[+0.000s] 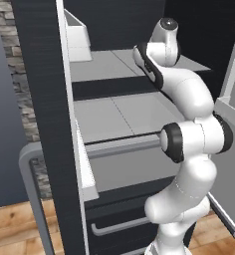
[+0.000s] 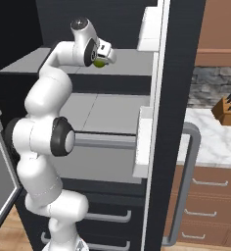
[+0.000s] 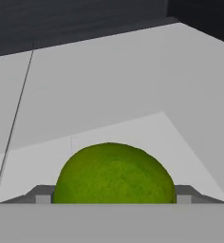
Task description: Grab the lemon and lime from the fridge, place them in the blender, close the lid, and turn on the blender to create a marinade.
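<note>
Lime (image 2: 100, 62) is seen btw. gripper (image 2: 102, 60) fingers, upper left of right base view; grip can't be told.

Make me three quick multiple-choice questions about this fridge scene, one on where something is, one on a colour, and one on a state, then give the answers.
1. Where is the lime?
A. on the floor
B. on an upper shelf of the fridge, right at the gripper
C. in a door bin

2. What colour is the fruit in front of the gripper?
A. green
B. orange-yellow
C. red

3. How does the fridge door stand?
A. shut
B. open
C. removed

Answers: 1 B, the right base view shows green at the hand over the upper shelf. 2 A, the hand view shows a green ball. 3 B, both base views look in at the shelves.
</note>
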### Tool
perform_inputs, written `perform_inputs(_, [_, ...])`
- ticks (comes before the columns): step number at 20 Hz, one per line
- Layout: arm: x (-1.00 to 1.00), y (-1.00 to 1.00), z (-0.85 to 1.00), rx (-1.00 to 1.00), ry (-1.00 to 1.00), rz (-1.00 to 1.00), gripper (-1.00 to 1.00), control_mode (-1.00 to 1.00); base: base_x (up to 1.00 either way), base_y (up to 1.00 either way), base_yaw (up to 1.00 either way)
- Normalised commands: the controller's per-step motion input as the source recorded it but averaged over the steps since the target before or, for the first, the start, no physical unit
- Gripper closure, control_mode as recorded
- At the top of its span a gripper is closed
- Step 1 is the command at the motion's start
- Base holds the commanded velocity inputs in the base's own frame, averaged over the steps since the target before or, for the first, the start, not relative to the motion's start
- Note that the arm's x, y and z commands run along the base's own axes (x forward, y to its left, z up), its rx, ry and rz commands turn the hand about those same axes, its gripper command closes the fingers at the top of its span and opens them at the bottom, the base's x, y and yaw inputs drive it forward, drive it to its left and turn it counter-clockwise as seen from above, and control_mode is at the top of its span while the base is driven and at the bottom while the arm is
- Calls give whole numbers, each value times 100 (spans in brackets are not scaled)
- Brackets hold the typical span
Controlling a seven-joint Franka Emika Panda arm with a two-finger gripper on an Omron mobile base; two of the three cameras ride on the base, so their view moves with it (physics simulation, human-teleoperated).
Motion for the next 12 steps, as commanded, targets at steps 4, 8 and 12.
perform_inputs(4, [-43, -6, -22, 0, 0, 0, 100, -100, 0, 0, 0])
perform_inputs(8, [-99, -8, -9, 0, -2, 1, 100, -100, 0, 0, 0])
perform_inputs(12, [-100, -2, 0, 0, -2, 6, 100, -100, 0, 0, 0])
